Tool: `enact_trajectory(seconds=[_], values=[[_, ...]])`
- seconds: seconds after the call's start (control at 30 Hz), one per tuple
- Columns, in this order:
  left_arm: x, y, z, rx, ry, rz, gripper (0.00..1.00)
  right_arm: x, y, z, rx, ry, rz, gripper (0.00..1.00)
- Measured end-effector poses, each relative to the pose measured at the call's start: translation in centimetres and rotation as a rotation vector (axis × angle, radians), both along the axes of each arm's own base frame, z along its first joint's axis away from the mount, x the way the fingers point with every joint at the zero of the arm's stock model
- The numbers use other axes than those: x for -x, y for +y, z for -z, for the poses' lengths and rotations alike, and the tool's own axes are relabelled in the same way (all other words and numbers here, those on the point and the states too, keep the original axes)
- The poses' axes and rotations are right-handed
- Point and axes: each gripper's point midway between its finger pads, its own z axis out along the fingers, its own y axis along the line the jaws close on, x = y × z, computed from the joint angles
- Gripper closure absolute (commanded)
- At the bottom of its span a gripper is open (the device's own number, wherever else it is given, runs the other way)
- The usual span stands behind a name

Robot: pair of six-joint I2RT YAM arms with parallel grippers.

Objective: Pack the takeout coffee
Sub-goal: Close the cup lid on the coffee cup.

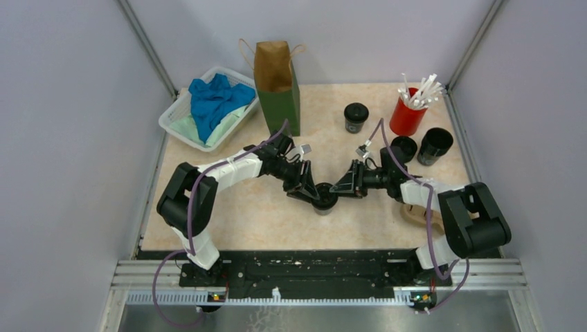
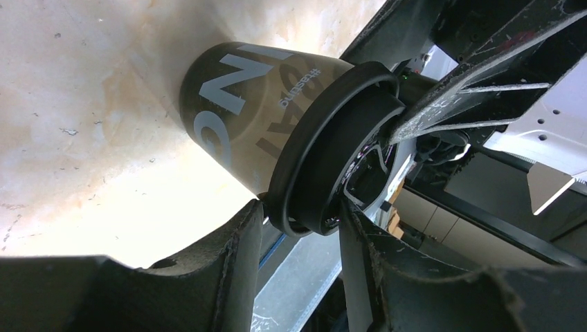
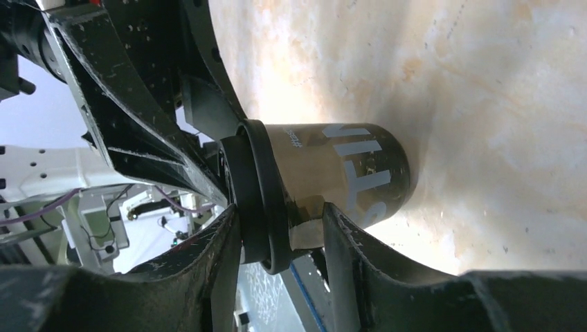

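Note:
One takeout coffee (image 1: 324, 202), a small black cup with grey lettering and a black lid, stands mid-table between both arms. My left gripper (image 1: 313, 190) reaches it from the left. In the left wrist view, the left gripper (image 2: 302, 207) pinches the lid (image 2: 325, 152) at its edge, one finger under the rim and one on top. My right gripper (image 1: 337, 188) comes from the right. Seen from the right wrist, the right gripper (image 3: 280, 214) has one finger on the lid (image 3: 259, 194) and one on the cup wall (image 3: 346, 166). A second lidded coffee (image 1: 356, 116) stands farther back.
A brown and green paper bag (image 1: 277, 86) stands open at the back. A white basket (image 1: 173, 117) of blue cloth sits at the back left. At the right are a red cup of white sticks (image 1: 408, 114) and two open black cups (image 1: 403, 147) (image 1: 435, 145). A tan carrier (image 1: 414, 216) lies under the right arm.

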Motion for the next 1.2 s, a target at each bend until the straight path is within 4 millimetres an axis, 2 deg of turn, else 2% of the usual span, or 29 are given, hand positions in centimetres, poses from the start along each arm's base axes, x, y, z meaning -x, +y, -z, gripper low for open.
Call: enact_trajectory(seconds=[0.1, 0.2, 0.27, 0.33, 0.43, 0.6, 0.7, 0.83, 0.97, 1.13, 1.2], values=[[0.0, 0.0, -0.1, 0.003, 0.002, -0.001, 0.5, -0.3, 0.3, -0.6, -0.022, -0.008, -0.005, 0.7], [0.0, 0.0, -0.1, 0.0, -0.005, -0.003, 0.51, -0.1, 0.0, -1.1, 0.023, -0.016, 0.024, 0.52], [-0.1, 0.0, -0.2, 0.0, -0.007, -0.002, 0.51, 0.0, -0.2, -1.5, 0.054, -0.012, 0.036, 0.44], [0.0, 0.0, -0.2, -0.002, -0.005, -0.002, 0.51, 0.0, -0.4, -1.5, 0.076, 0.007, 0.042, 0.4], [0.0, 0.0, -0.2, -0.004, -0.005, 0.0, 0.51, 0.1, -0.5, -1.3, 0.095, 0.029, 0.047, 0.43], [0.0, 0.0, -0.1, -0.006, -0.004, -0.001, 0.52, -0.3, 0.3, 0.0, 0.043, 0.061, 0.021, 0.67], [0.1, 0.1, 0.2, 0.004, 0.004, -0.005, 0.54, -0.6, 0.8, 0.7, -0.043, 0.077, -0.01, 0.73], [0.1, 0.0, 0.1, 0.026, 0.014, -0.008, 0.52, -0.7, 1.0, 0.0, -0.107, 0.066, -0.03, 0.68], [-0.1, 0.0, -0.1, 0.01, 0.002, -0.01, 0.47, -1.0, 0.8, -1.1, -0.017, 0.028, 0.017, 0.55], [-0.7, 0.3, -0.2, -0.049, -0.028, -0.016, 0.34, -1.6, -0.1, -2.0, 0.102, 0.028, 0.058, 0.41], [-1.0, 0.5, -0.1, -0.077, -0.043, -0.022, 0.25, -1.6, -0.4, -2.3, 0.12, 0.024, 0.06, 0.38]])
